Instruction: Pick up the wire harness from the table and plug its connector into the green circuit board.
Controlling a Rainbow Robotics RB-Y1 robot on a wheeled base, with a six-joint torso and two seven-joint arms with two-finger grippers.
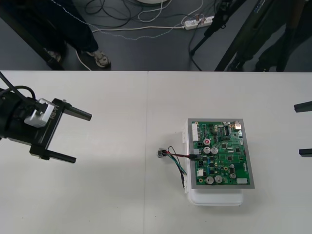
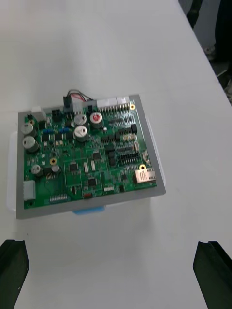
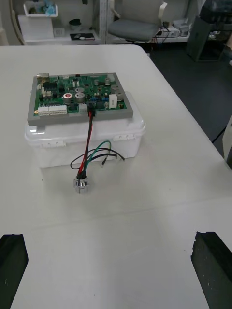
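1. From above, the left claw [image 1: 73, 136] hangs over the left side of the bench [image 1: 122, 204], its fingers spread wide and holding nothing, well apart from the board [image 1: 222, 153]. The right claw [image 1: 298, 130] waits at the right edge, likewise spread and empty. The harness [image 1: 175, 158] trails from the board's left edge, and its round socket [image 1: 160, 154] lies on the bench.
2. At the left wrist, the black plug [image 3: 91, 113] sits in a connector on the board's near edge. The wires drop over the white base [image 3: 82, 140] to the socket.
3. At the right wrist, the plug and wires show at the board's far edge, and that claw's fingers [image 2: 12, 270] stand wide apart.
4. The plugging looks done. The step in hand is probably just to keep clear. Neither claw should sweep near the loose wires, since a snag could pull the plug out.
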